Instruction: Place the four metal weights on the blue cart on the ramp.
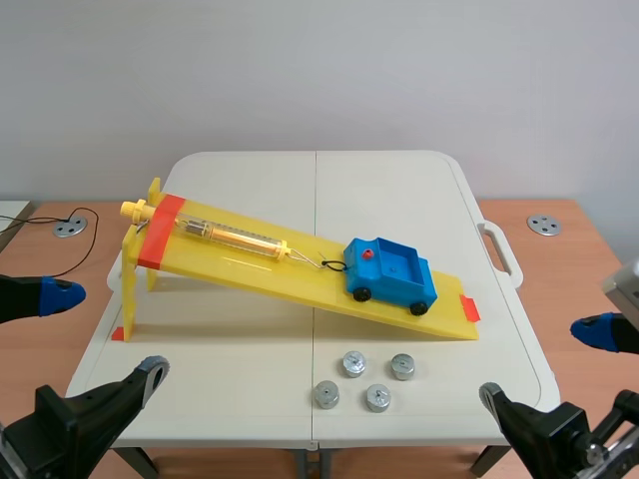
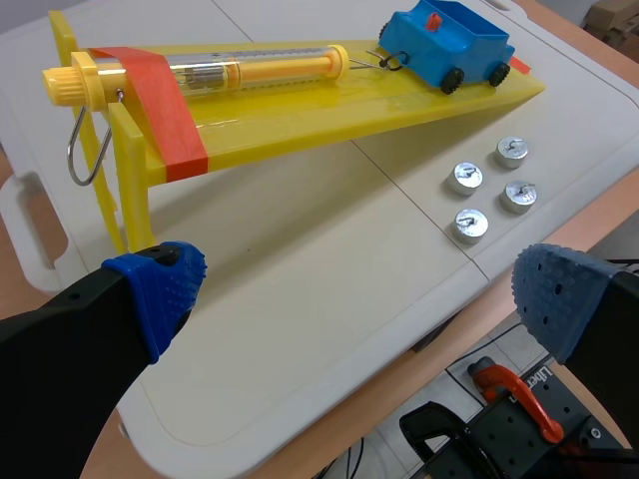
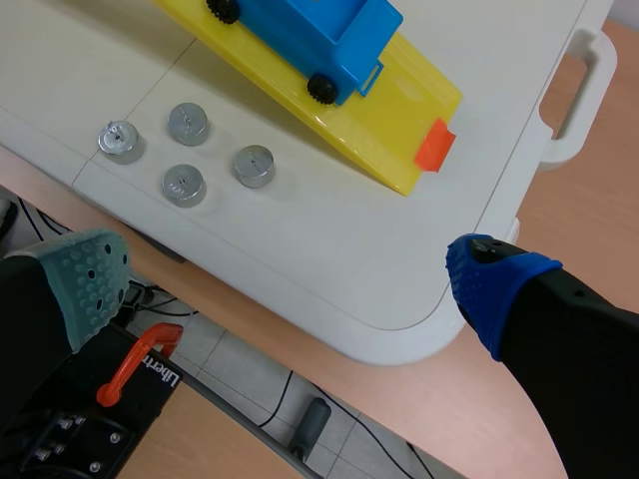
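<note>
While left fingers (image 2: pixel 150 289) and right fingers (image 3: pixel 494 284) gape empty, four knobbed, shiny weights (image 1: pixel 353 363) cluster — beside the glossy ramp (image 1: pixel 230 267).

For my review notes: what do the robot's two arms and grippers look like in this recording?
The left arm and right arm are black, with thick black fingers. The left gripper has dotted blue pads on both fingertips. The right gripper has one dotted grey-green pad and one blue pad. No markings show on the fingers.
</note>
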`<state>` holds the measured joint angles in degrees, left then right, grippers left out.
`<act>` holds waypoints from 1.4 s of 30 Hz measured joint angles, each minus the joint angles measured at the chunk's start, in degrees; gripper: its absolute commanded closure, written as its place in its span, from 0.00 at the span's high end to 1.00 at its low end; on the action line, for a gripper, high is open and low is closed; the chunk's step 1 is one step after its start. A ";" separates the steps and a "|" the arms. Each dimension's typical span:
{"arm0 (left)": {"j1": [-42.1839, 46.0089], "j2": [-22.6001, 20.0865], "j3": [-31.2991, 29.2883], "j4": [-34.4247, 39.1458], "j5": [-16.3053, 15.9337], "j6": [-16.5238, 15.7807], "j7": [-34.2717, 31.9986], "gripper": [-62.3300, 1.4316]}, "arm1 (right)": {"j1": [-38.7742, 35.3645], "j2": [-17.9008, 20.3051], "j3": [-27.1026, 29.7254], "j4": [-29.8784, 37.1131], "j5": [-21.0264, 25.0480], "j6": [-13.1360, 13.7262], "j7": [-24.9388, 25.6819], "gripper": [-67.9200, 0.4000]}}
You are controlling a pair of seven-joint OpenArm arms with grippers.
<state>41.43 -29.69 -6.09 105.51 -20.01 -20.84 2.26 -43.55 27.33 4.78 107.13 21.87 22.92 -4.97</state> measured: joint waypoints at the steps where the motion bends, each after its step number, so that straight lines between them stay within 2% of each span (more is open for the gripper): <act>1: 0.00 0.00 0.00 0.00 0.00 0.00 0.00 1.00 | 0.00 0.00 0.00 0.00 0.00 0.00 0.00 0.97; 42: 0.00 0.00 0.00 0.00 0.00 0.00 0.02 1.00 | 0.02 0.00 0.00 0.00 -1.36 0.00 0.00 0.97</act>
<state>41.43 -29.69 -6.09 105.51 -20.01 -20.84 2.28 -43.53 27.33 4.78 107.13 20.51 22.92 -4.97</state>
